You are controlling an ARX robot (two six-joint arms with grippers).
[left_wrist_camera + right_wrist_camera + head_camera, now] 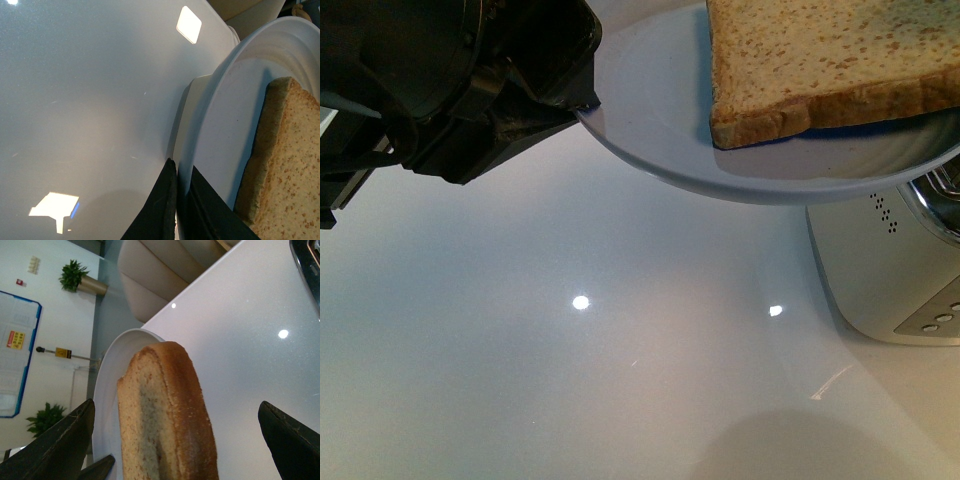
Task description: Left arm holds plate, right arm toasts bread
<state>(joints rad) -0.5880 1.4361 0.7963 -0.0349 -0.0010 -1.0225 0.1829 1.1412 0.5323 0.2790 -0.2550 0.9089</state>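
Plate (655, 95) held clear of the glossy white worktop (570, 380), high in the front view. Left hand (588, 102) grips it at the rim; the left wrist view shows both dark jaws clamped on the plate edge, one on each face. Bread (820, 60) lies flat on the plate, crust edge facing the front camera. Part of the plate overhangs a pale toaster (890, 275) standing on the worktop to the right. Right hand (176, 412) is at the slice: its two dark fingers (55, 445) are spread wide apart with the bread between them, neither seen touching it.
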